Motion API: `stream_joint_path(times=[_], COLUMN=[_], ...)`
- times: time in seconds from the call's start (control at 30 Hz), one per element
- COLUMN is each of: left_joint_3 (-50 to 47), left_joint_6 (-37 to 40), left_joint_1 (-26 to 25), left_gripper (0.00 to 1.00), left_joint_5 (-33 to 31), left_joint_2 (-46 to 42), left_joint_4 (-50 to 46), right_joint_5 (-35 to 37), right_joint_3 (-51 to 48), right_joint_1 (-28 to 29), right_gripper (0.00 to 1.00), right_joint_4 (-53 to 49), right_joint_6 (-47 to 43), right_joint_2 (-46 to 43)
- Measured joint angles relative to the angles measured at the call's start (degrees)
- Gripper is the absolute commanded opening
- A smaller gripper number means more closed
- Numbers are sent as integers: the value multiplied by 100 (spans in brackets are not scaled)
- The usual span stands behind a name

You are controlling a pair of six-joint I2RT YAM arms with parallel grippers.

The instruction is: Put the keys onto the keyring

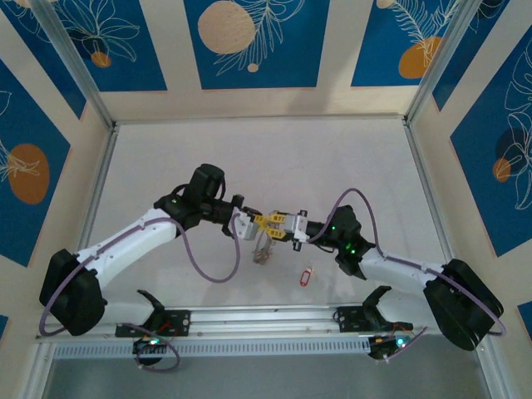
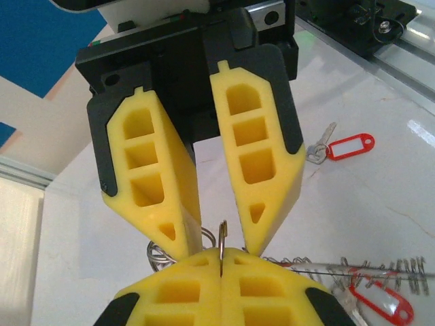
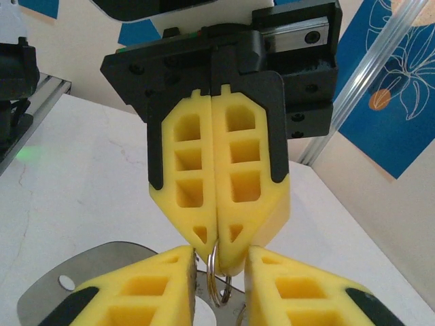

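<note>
While left pincer [image 2: 221, 261] pinches keyring [image 2: 221, 236] | right pincer [image 3: 219, 255] straddles it, jaws apart

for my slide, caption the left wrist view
left fingers pinch the keyring while the right fingers stand open opposite, a red-tagged key beyond

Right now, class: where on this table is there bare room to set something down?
Free: the far half of the table, behind left pincer and right pincer. Crowded: the centre, around the keyring and the loose key near it.
</note>
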Motion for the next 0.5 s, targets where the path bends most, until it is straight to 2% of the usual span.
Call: stream_joint_path(times=[0.27, 0.5], left_joint_3=[-2, -59], left_joint_6=[216, 212], left_joint_1=[-11, -13], left_gripper=[0, 0], left_joint_5=[-146, -306], left_joint_2=[-4, -39], left_joint_4=[-39, 11], right_joint_5=[31, 157], right_joint_3=[-35, -96], right_joint_1=[-28, -28], right_gripper=[16, 20], right_joint_4=[-280, -282], right_joint_6=[-136, -151], right_joint_2=[-175, -216])
